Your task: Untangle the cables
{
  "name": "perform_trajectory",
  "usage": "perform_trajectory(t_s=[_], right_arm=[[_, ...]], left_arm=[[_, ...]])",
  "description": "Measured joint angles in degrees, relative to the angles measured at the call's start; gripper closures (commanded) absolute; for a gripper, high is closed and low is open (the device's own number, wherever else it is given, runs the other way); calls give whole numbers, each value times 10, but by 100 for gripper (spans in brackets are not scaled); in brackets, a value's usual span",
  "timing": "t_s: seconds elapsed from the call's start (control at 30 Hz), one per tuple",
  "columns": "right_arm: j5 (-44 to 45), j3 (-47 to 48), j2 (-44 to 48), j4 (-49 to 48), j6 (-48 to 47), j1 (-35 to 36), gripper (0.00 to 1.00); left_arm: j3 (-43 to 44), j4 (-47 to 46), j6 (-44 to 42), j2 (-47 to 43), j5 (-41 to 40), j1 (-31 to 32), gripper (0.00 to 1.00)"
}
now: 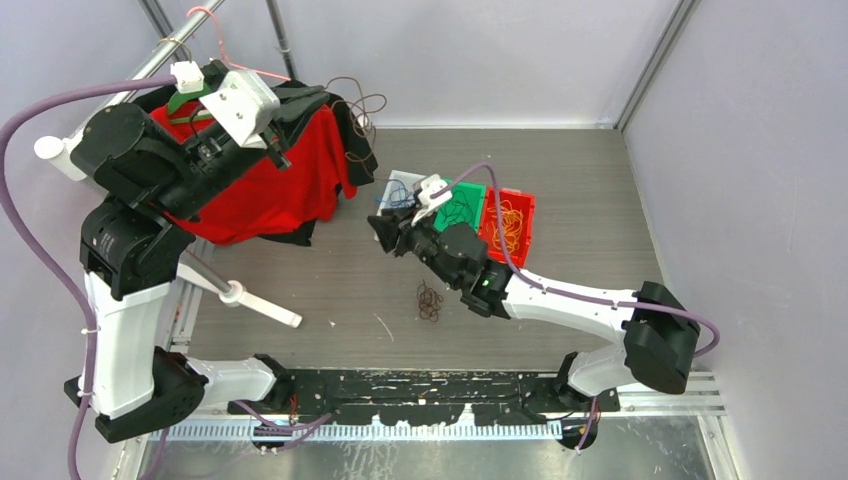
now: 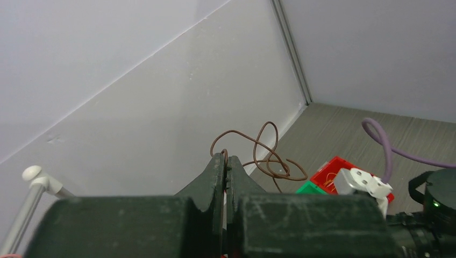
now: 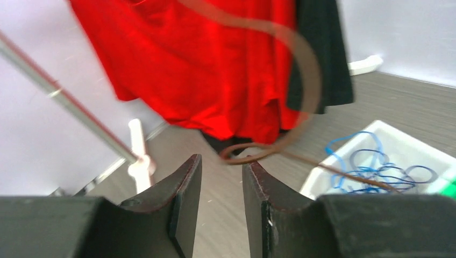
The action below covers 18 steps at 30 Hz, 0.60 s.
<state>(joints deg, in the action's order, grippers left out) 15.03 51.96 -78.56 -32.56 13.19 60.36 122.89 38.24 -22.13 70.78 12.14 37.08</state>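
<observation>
My left gripper (image 2: 226, 159) is raised at the back left, shut on a thin brown cable (image 2: 263, 156) whose loops hang beyond its tips. In the top view this brown cable (image 1: 356, 106) dangles beside the red cloth. Lower down, my right gripper (image 3: 221, 161) is open; the same brown cable (image 3: 258, 153) curves just past its fingertips, with nothing between the jaws. A small dark brown clump of cables (image 1: 430, 300) lies on the table near the right arm. Blue cables (image 3: 376, 169) sit in a white tray, orange cables (image 1: 510, 225) in a red tray.
A red and black cloth (image 1: 285, 180) hangs over a metal rack at the back left. A white tray (image 1: 403, 182), a green tray (image 1: 474, 192) and a red tray (image 1: 524, 200) stand side by side mid-table. A white peg (image 1: 262, 305) juts out at the left.
</observation>
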Motion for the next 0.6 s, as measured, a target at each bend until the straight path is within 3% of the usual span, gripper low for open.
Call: perform_trajectory(t_s=[0.2,0.33,0.6], right_arm=[[40,-9,-3,-37,21,-58,59],[24,-31,7,-44,51,-92,51],[-33,-130,80,-45,99,-114,47]], left_arm=[[-23,0,12,0,10,0,100],[-33,0,27,9,18,0,100],[-17,-21,54,115,22,5,100]])
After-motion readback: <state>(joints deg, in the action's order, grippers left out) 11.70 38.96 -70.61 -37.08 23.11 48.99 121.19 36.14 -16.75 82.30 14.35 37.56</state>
